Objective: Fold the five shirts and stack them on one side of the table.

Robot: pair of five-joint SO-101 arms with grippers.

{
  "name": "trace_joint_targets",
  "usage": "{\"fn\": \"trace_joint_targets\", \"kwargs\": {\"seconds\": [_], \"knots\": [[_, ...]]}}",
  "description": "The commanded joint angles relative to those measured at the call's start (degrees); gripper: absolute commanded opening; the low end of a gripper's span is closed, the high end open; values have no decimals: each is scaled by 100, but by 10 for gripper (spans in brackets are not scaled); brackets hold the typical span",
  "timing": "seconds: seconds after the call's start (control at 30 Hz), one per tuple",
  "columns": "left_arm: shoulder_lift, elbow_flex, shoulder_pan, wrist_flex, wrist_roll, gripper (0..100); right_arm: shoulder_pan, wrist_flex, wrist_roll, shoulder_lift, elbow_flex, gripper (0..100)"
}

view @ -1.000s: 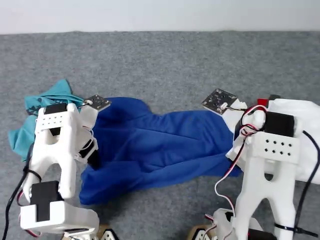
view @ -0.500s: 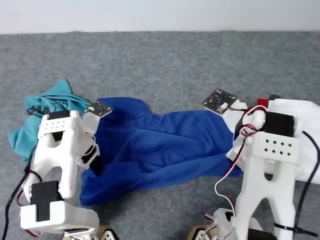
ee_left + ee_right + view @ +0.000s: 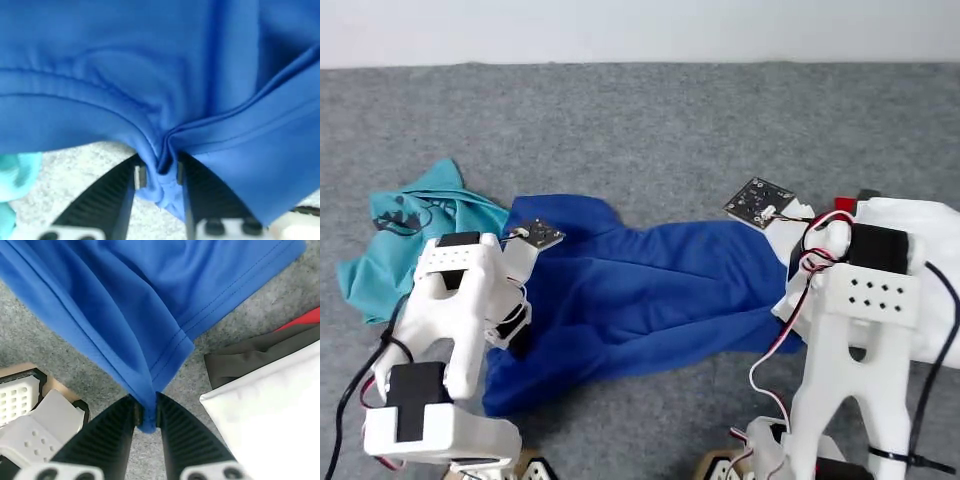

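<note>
The grey table (image 3: 670, 120) carries the blue shirt (image 3: 640, 290), spread close to the middle of its near edge with its long axis running side to side, parallel to that edge. The shirt spans from one claw to the other, so neither arm is nearer: each holds an end. A white shirt (image 3: 930, 240) lies at the right edge and a teal shirt (image 3: 380, 260) at the left edge (crumpled, not yet folded). The left gripper (image 3: 159, 172) is clamped narrow on a fold of blue hem. The right gripper (image 3: 146, 412) pinches the opposite hem corner.
</note>
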Motion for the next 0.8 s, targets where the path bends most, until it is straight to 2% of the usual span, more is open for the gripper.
{"fn": "trace_joint_targets", "kwargs": {"seconds": [0.0, 0.1, 0.27, 0.33, 0.77], "knots": [[-79, 4, 18, 0, -26, 100, 84, 215, 9, -215, -44, 9], [-79, -4, 18, 105, -18, 98, 84, 215, 9, -215, -44, 9], [-88, -57, 26, 325, -44, 17, 84, 215, 9, -215, -44, 9], [-149, -119, -9, 484, -44, 15, 84, 224, 9, -215, -44, 9], [-2374, -1446, -193, 2347, -44, 16, 92, 224, 9, -242, -97, 9]]}}
